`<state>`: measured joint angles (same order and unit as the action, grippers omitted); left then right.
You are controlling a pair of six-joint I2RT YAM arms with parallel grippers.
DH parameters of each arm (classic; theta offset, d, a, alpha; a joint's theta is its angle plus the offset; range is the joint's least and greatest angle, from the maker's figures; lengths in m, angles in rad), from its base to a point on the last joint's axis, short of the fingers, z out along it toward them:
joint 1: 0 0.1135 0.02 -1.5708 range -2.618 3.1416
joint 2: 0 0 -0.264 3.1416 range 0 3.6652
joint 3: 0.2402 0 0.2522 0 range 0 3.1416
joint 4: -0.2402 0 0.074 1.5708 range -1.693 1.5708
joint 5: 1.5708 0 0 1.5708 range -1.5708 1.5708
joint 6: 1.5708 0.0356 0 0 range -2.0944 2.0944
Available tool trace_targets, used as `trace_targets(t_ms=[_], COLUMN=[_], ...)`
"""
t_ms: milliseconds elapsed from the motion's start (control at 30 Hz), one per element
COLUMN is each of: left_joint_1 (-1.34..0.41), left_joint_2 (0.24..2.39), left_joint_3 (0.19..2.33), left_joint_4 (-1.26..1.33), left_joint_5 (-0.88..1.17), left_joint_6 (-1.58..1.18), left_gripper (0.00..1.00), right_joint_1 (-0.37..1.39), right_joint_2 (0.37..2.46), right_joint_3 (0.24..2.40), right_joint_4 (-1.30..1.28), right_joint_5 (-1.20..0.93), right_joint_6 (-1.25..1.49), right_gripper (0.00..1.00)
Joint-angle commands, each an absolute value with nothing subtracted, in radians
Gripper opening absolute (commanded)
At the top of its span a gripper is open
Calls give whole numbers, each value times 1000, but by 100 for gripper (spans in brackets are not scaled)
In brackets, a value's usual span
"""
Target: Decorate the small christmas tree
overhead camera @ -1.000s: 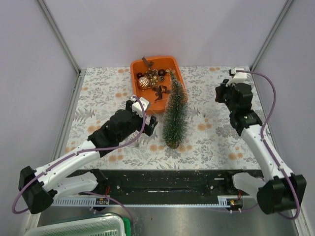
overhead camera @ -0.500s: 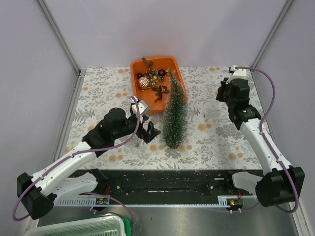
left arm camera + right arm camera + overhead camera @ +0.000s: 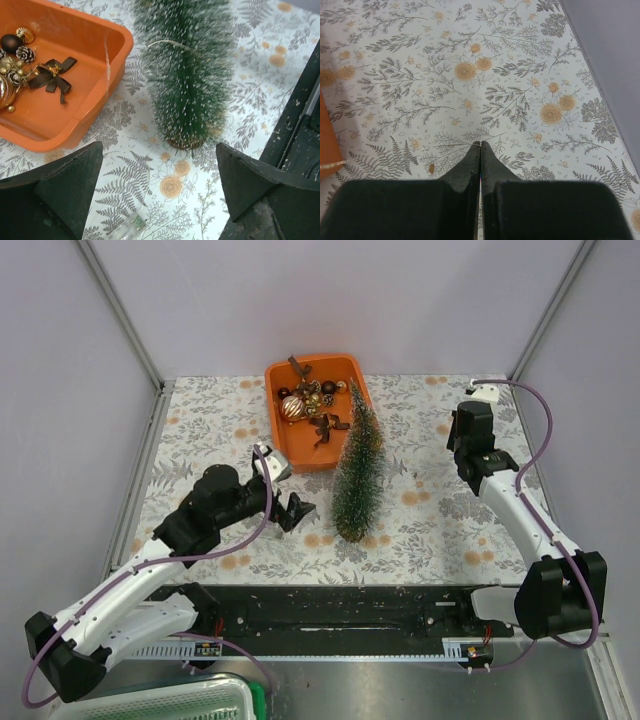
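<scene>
- Two arms reach over the worktop (image 3: 450, 510), which is covered by a cloth (image 3: 470, 70) printed with ferns and flowers.
- The tree (image 3: 357, 475) stands upright near the middle of the worktop, its round base on the cloth and its tip leaning slightly toward 12 o'clock in the top view.
- An orange tray (image 3: 315, 359) sits at 11 o'clock from the tree. The tree's upper half overlaps the tray's near right corner in the top view, while the left wrist view shows the tree's (image 3: 187, 85) base just beside the tray (image 3: 100, 95) and apart from it.
- Inside the tray lie a gold striped ball (image 3: 292, 407), a dark ball (image 3: 10, 43), pine cones (image 3: 25, 52) and a dark ribbon bow (image 3: 52, 75).
- The left claw (image 3: 293, 510) hovers at 8 o'clock from the tree, near it but not touching. Its fingers are spread wide with nothing between them, and in its own camera the claw (image 3: 159, 147) frames the tree's base.
- The right claw (image 3: 480, 144) is at 2 o'clock from the tree, well apart from it, near the right edge of the worktop. Its fingers are pressed together with nothing between them, pointing down at bare cloth.
</scene>
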<state>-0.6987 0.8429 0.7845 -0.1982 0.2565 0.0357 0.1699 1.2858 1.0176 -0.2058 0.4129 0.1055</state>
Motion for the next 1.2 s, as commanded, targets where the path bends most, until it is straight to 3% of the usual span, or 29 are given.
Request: trace_targets(t_ms=[0,333,567,833,1000,1167], left_joint_1=[-695,-690,-683,-664,-661,-663], left_joint_2=[808,782,775,782,819,877], left_joint_3=[718,669,698,839,963,1063], left_joint_4=[-206,-161,-169,-166,-193,-184], left_joint_5=[242,127,132,242,325,409], left_joint_6=[165,210,144,38,-33,-81], left_gripper=[99,99,99,99,99,99], right_joint_1=[161,149,134,98,100,158], right_joint_2=[1247,1197,1149,865,721,626], right_joint_3=[1005,933,930,933,884,900], right_joint_4=[-155,-181,-267,-547,-692,-799], right_joint_5=[489,632,853,497,162,20], right_joint_6=[104,107,173,331,414,459], right_gripper=[0,0,0,0,0,0])
